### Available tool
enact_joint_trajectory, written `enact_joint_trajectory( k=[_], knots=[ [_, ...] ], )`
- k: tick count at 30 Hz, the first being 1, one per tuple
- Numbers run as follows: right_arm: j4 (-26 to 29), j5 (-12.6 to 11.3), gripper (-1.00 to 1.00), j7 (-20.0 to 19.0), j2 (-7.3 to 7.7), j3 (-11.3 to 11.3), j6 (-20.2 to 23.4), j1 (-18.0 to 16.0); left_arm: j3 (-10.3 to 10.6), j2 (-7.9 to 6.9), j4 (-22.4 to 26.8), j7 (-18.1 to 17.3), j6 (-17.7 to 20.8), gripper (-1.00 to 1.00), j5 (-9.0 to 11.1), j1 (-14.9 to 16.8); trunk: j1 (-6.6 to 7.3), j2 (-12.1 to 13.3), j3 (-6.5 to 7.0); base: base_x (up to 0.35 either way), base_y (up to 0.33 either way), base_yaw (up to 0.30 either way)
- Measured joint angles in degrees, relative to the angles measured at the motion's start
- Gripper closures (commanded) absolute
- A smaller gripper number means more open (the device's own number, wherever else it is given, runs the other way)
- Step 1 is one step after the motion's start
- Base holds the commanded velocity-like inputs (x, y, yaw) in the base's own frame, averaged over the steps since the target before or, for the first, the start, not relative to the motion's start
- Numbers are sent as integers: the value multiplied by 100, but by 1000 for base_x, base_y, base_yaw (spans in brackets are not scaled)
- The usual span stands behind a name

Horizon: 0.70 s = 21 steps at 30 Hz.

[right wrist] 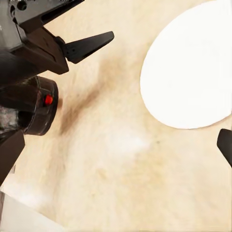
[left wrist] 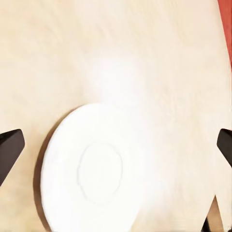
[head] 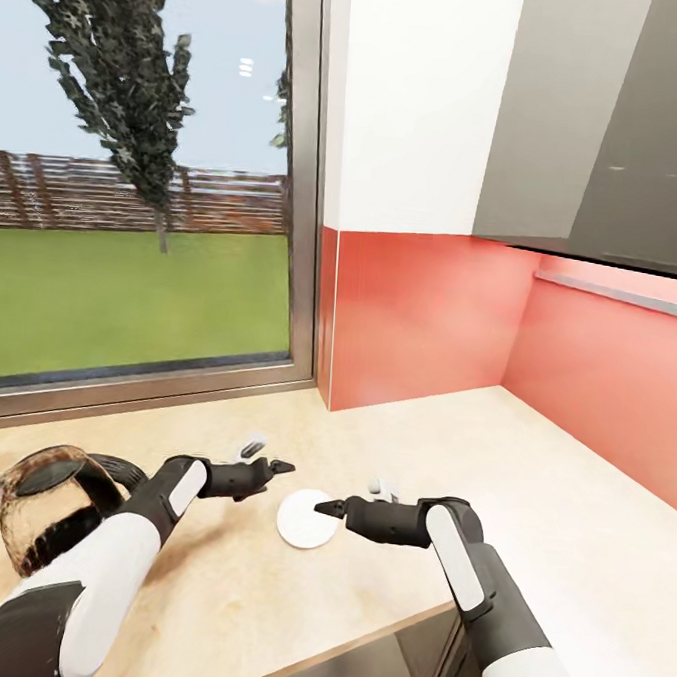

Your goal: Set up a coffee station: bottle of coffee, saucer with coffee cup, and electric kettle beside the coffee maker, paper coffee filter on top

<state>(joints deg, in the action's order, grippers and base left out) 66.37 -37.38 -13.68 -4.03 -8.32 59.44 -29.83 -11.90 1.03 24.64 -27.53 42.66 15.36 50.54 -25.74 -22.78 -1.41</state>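
Saucer flat on the counter, near its front edge, right of the coffee maker, likely set there to take the cup. Left gripper hovering just left of it, fingers apart and empty. Right gripper at its right rim, fingers apart too, holding nothing

No readable text, label, brand or number anywhere. Blank white on the saucer, bare of any print on the countertop. Nothing legible on the coffee maker either (only a small red dot on the left gripper's dark wrist in the right wrist view, not a sign). Plain red on the backsplash, no markings.
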Motion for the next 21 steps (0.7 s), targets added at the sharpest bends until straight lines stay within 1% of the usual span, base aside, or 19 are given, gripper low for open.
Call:
enact_joint_trajectory(
  k=[1, 3, 5, 8, 17, 21],
  knots=[
    [4, -1, -100, 0, -32, 0, 32, 0, -1, 33, -26, 0, -33, -100, 0, -31, 0, 0, 0, 9, 0, 0],
    [13, 2, -100, 0, -33, 0, 38, 0, 0, 52, -22, 1, -41, -100, 1, -32, 0, 0, 0, 8, 0, 0],
    [-29, -11, -100, -3, -48, 0, 36, 0, -14, 108, -14, -30, -40, -100, 56, -88, 1, -1, 0, 86, 0, 0],
    [-126, -48, -100, -10, -44, 0, 11, 0, -27, 198, -6, -73, -62, -100, 151, -182, 2, 0, 0, 219, 0, 0],
    [-414, -49, -100, -10, -36, 0, 15, 0, -28, 204, -13, -79, -68, -100, 439, -218, 1, -1, 0, 51, 0, 0],
    [-419, -34, -100, -15, -35, 0, 15, 0, -29, 193, -11, -83, -67, -100, 560, -224, 2, -1, 0, 189, 0, 0]
  ],
)
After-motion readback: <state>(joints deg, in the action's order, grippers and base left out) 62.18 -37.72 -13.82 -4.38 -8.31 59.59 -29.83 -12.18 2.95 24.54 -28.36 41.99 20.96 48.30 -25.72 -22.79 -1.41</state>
